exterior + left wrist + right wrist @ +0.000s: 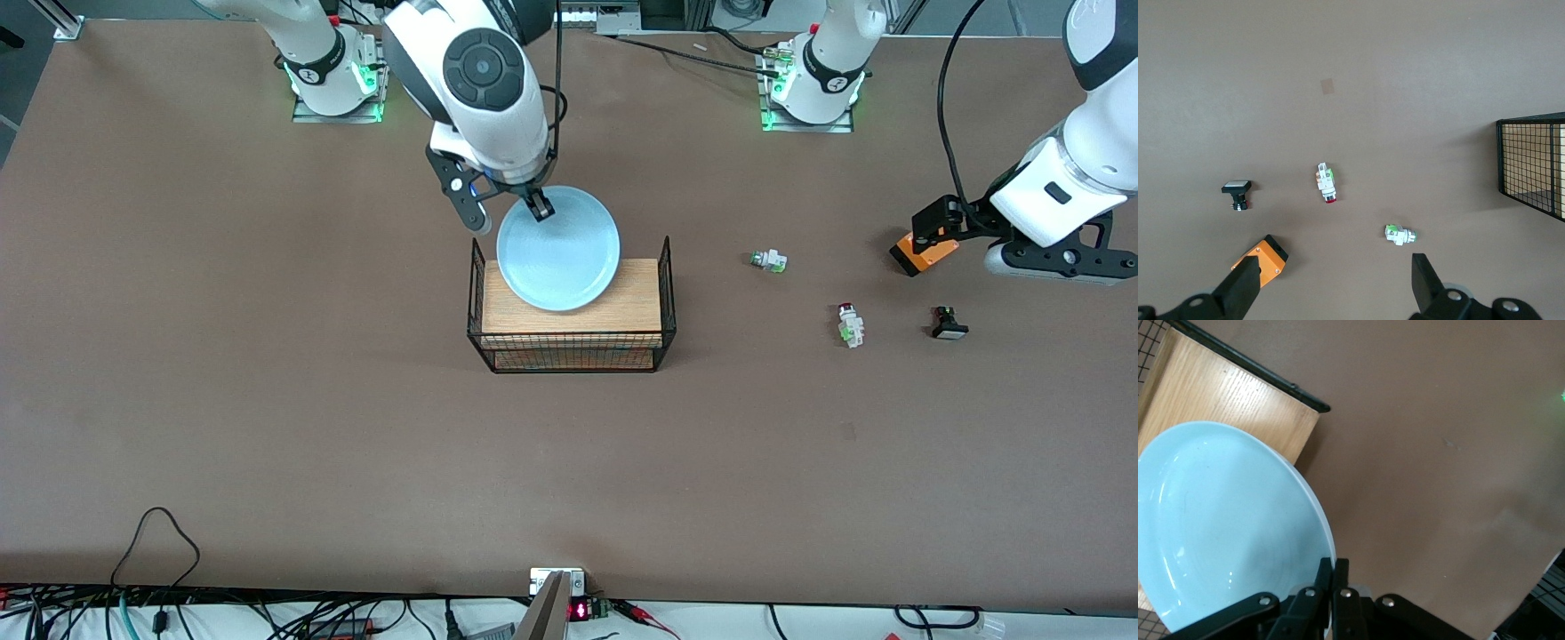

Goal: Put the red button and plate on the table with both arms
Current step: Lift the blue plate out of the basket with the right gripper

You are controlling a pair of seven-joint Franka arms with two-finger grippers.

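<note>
The light blue plate [557, 253] is over the wood top of the wire rack [569, 342] and overhangs the rack's edge toward the robots' bases. My right gripper [540, 209] is shut on the plate's rim; the right wrist view shows its fingers [1332, 570] pinching the rim of the plate [1218, 527]. I cannot tell whether the plate still touches the rack. The red button [850, 323] lies on the brown table [267, 400] toward the left arm's end; it also shows in the left wrist view [1327, 183]. My left gripper [956, 224] is open and empty, high over the table [1335, 283].
A white piece with a green end [768, 260] lies farther from the camera than the red button. A black white-faced button [948, 324] lies beside the red button, toward the left arm's end. An orange block [925, 252] lies under the left gripper. Cables run along the table's near edge.
</note>
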